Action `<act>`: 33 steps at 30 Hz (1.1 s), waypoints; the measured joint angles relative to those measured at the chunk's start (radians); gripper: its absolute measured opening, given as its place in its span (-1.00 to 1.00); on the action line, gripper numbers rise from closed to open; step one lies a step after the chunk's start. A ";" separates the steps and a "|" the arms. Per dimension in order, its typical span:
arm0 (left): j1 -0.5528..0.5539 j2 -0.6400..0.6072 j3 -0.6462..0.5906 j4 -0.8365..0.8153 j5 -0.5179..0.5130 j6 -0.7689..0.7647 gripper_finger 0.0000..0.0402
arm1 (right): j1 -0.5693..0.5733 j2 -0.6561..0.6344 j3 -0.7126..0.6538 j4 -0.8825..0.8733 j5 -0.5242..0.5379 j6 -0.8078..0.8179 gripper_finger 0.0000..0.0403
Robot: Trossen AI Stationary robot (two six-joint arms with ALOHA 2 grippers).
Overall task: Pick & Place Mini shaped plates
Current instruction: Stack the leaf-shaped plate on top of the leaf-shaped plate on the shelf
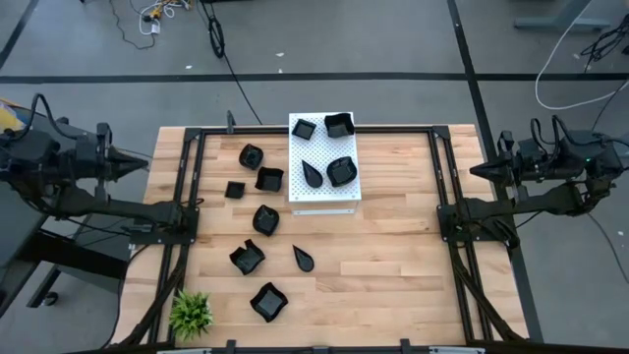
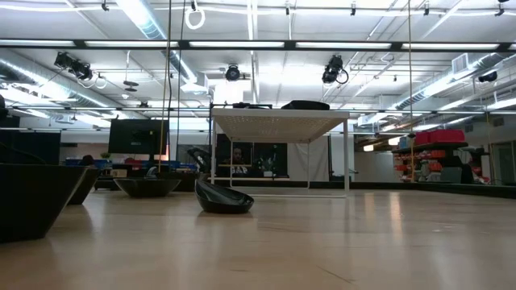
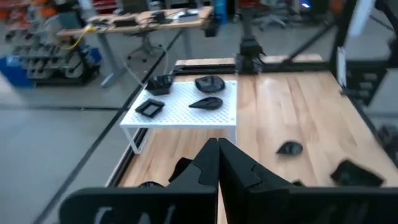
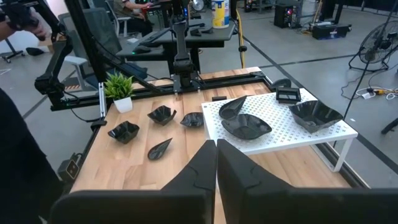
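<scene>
Grey floor (image 1: 393, 39) with cables, desks (image 3: 149, 18) and ceiling lights (image 2: 145, 16).

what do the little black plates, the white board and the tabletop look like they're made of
Mini shaped plates: glossy black, probably glazed ceramic or hard plastic; light glints on their rims and the look leaves it open.
White board: likely painted metal; thin, evenly perforated, standing on slim white legs.
Tabletop: wood, seemingly butcher-block; pale planks with visible grain and seams, satin sheen.

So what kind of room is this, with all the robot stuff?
Probably a robotics lab or workshop: two robot arms are mounted at a wooden table, cables trail on the grey floor, and desks with equipment stand behind.
</scene>
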 joint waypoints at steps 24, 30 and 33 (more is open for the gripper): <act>0.000 0.003 0.021 -0.063 -0.079 -0.182 -0.19 | 0.000 0.000 0.000 0.000 0.000 0.000 -0.91; 0.000 0.004 0.053 -0.104 -0.033 -0.182 0.00 | 0.000 0.000 0.000 0.000 0.000 0.000 -0.91; 0.000 0.003 0.054 -0.106 -0.024 -0.180 0.03 | 0.000 0.000 0.000 0.000 0.000 0.000 -0.91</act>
